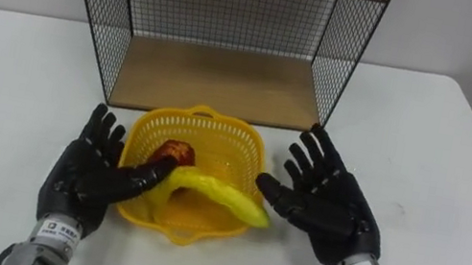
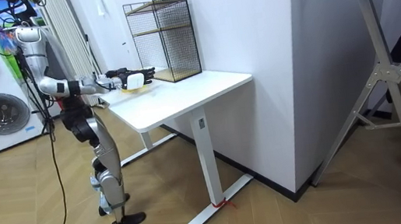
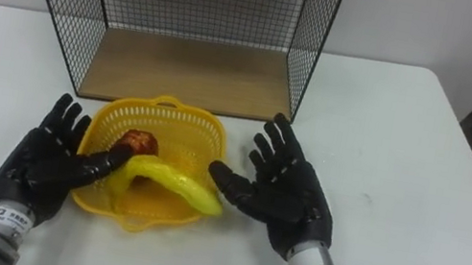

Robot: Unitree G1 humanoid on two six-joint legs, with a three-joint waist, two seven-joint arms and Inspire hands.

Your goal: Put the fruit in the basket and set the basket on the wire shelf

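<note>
Both hands frame the basket, open. The left hand (image 1: 87,175) has straight, spread fingers and its thumb laid over the near-left rim towards the fruit. The right hand (image 1: 331,203) is just as open, palm turned to the basket's right side and thumb close to the banana's tip. Whether it touches I cannot tell. Neither has hold of anything.

The basket (image 1: 236,140) sits on the table (image 1: 463,173) about midway between its left and right edges, just in front of the shelf (image 1: 211,79). A red fruit (image 1: 177,154) lies inside on the left. The banana (image 1: 211,192) lies slantwise across the basket, and its right end pokes out over the near-right rim.

The shelf's lower board is bare and faces the basket, with mesh sides and back. In the room view the robot stands at the table's near edge with both arms reaching out over it.

The fruit looks loaded, so the step in hand is most likely the lift. To do it well, press both palms evenly against opposite walls, low down, since thin plastic will probably flex under a squeeze. Keep the basket level — the overhanging banana could slide off if it tips. Raise it just clear of the board's front edge and push straight in, centred between the mesh sides.
</note>
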